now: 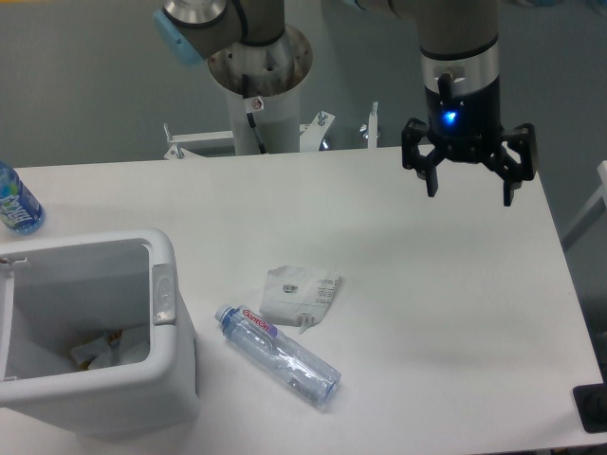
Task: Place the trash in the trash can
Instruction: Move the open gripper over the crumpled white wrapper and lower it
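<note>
The clear bottle (278,354) is lying on its side on the white table (427,313), its red-white label too blurred to read; the flat white packet (299,294) is resting just beside its cap end, grey print illegible; the white trash can (166,327) is sitting at the left, holding crumpled scraps; a blue-labelled bottle (16,201) is standing behind it; the gripper (469,190) is hanging above the table's far right, fingers spread wide, gripping nothing.
</note>
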You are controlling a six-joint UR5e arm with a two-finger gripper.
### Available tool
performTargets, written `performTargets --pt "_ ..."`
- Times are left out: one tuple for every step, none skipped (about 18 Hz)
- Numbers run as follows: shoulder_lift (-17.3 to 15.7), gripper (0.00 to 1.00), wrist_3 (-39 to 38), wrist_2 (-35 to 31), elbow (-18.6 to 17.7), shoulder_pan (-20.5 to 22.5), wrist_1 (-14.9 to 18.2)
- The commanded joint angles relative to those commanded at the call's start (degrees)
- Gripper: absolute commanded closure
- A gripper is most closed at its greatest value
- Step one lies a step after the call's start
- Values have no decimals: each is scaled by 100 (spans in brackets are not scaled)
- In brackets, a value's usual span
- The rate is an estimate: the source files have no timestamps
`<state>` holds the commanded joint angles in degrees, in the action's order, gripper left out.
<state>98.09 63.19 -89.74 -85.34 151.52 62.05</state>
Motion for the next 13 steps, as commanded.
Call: performTargets --pt "0 0 9 -9 0 9 0" --pt "0 0 26 -9 0 0 0" --pt "0 0 18 35 0 -9 0" --pt "0 0 -17 35 -9 -17 -9" --pt "9 0 -26 35 -9 -26 -9" --pt "17 0 -61 44 -9 -35 -17" --pt "44 0 -96 44 -9 -44 -18" --pt "61 0 -192 61 0 -53 -18" --pt "62 0 -315 140 0 -61 -26" --pt "70 0 -456 323 -17 -53 -26" --pt "70 0 -596 482 -70 -61 -26" --pt "62 0 -754 536 -157 -62 -35" --pt "35 0 -852 536 -271 -62 -96"
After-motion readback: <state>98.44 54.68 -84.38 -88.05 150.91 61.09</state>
